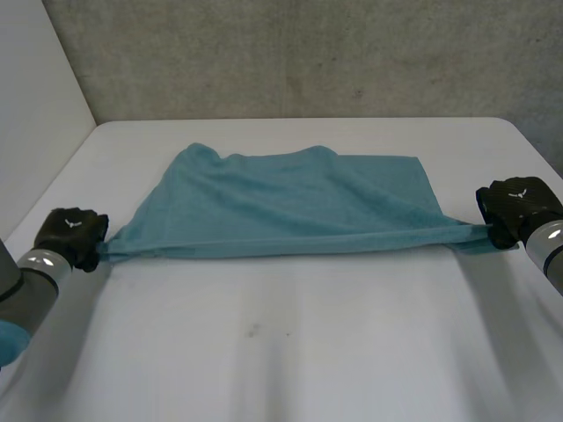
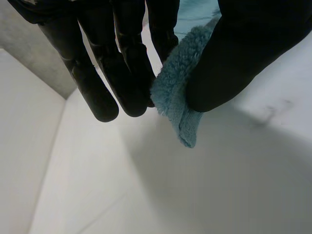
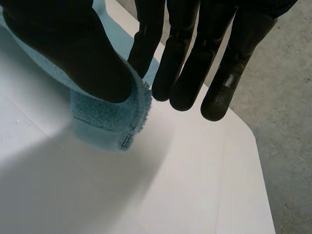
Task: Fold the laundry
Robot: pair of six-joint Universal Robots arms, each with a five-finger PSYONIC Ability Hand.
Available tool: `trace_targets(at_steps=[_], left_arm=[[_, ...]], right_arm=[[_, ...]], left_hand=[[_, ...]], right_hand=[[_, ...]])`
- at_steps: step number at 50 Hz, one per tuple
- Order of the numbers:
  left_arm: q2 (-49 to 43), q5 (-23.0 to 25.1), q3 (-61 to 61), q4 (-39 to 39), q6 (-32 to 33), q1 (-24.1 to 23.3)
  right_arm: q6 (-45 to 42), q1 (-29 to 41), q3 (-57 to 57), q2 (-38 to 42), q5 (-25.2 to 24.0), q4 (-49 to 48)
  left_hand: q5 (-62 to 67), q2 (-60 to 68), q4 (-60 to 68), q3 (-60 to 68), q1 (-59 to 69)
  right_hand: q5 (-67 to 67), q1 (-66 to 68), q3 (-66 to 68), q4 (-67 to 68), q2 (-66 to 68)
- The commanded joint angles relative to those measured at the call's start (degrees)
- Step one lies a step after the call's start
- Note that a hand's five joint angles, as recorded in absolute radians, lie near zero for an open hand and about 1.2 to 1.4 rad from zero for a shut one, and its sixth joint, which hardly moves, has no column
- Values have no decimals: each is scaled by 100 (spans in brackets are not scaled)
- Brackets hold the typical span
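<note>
A teal terry towel point(image 1: 290, 202) lies spread over the far half of the white counter point(image 1: 290, 360), stretched between the two arms. Its near edge is pulled into a taut, almost straight line from one hand to the other, and each near corner is drawn out to a narrow point. The far edge is looser and wavy, with a small hump toward the far left corner. The middle of the cloth rests flat on the counter.

The left robot hand point(image 1: 72, 233) is at the towel's near left corner, close to the counter's left edge. In the left wrist view the left thumb point(image 2: 243, 63) clamps that corner against the left fingers point(image 2: 124, 73), which hang straight and close together. The fluffy tip of the corner pokes out beyond the pinch, over the bare counter.

The right robot hand point(image 1: 515, 207) is at the towel's near right corner, near the counter's right edge. In the right wrist view the right thumb point(image 3: 73, 53) presses the corner against the nearest of the right fingers point(image 3: 187, 63), which are straight and side by side. A short hemmed end of the cloth, with a frayed edge, sticks out past the thumb.

A faint dark smudge point(image 1: 252, 331) marks the bare counter on the near side of the towel. A grey concrete floor shows beyond the counter, and a white side panel point(image 1: 35, 105) runs along its left.
</note>
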Motion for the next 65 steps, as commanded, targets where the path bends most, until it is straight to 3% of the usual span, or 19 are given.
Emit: trace_targets(at_steps=[1, 4, 6, 15, 23, 29, 36, 40, 46, 48, 50, 51, 53, 55, 59, 61, 65], left_arm=[[719, -99, -39, -14, -62, -40], [1175, -99, -56, -85, -70, -75], [1500, -90, -74, -146, -70, -84], [3478, 59, 75, -1349, -26, -49], [3735, 578, 286, -2308, 9, 13], [2559, 569, 383, -2510, 61, 39], [1003, 289, 1208, -2528, 615, -84], [238, -212, 2270, -2546, 729, -487], [-177, -529, 4441, -2406, 703, -910], [-159, -564, 4995, -2178, 686, -972], [-72, -582, 5576, -1476, 572, -1051], [-71, -582, 5577, -1473, 571, -1051], [182, -634, 5709, -643, 353, -1068], [394, -687, 5666, -77, 133, -1069], [544, -714, 5262, -154, -175, -981], [553, -688, 4886, -365, -316, -972], [579, -513, 4043, -489, -413, -902]], right_arm=[[-22, -13, -30, -82, 10, 123], [-39, -13, -91, -284, 10, 333], [-65, -30, -231, -871, -51, 1034], [-354, -100, -1083, -1874, -384, 3345], [-1348, -215, -1173, -2184, -640, 4465], [-1560, -153, -1199, -1175, -543, 4246], [-1533, 57, -1892, 241, -96, 3965], [-1420, 531, -2788, 813, 238, 3719], [-708, 1015, -5335, 1104, 959, 3078], [-497, 1042, -6073, 1104, 1038, 2762], [-146, 1042, -6875, 1069, 1083, 2165], [-145, 1042, -6877, 1069, 1083, 2163], [239, 1085, -6939, 903, 1126, 1343], [304, 1103, -6850, 796, 1127, 1178], [348, 1086, -6138, 190, 1056, 879], [339, 1033, -5124, -300, 969, 818], [330, 1051, -4084, -452, 697, 756]], left_hand=[[1474, 1161, 1181, 1203, 1834], [1474, 1161, 1181, 1203, 1834], [1474, 1161, 1181, 1203, 1834], [1474, 1161, 1181, 1203, 1834], [1474, 1161, 1181, 1203, 1834], [1474, 1161, 1181, 1203, 1834], [1474, 1161, 1181, 1203, 1834], [1474, 1161, 1181, 1203, 1834], [1474, 1161, 1181, 1203, 1834], [1474, 1161, 1181, 1203, 1834], [1474, 1161, 1181, 1203, 1834], [1474, 1161, 1181, 1203, 1834], [1474, 1161, 1181, 1203, 1834], [1474, 1161, 1181, 1203, 1834], [1474, 1161, 1181, 1203, 1834], [1474, 1161, 1181, 1203, 1834], [1474, 1161, 1181, 1203, 1834]], right_hand=[[1331, 2429, 1207, 1171, 1255], [1331, 2429, 1207, 1171, 1255], [1331, 2429, 1207, 1171, 1255], [1331, 2429, 1207, 1171, 1255], [1331, 2429, 1207, 1171, 1255], [1331, 2429, 1207, 1171, 1255], [1331, 2429, 1207, 1171, 1255], [1331, 2429, 1207, 1171, 1255], [1331, 2429, 1207, 1171, 1255], [1331, 2429, 1207, 1171, 1255], [1331, 2429, 1207, 1171, 1255], [1331, 2429, 1207, 1171, 1255], [1331, 2429, 1207, 1171, 1255], [1331, 2429, 1207, 1171, 1255], [1331, 2429, 1207, 1171, 1255], [1331, 2429, 1207, 1171, 1255], [1331, 2429, 1207, 1171, 1255]])
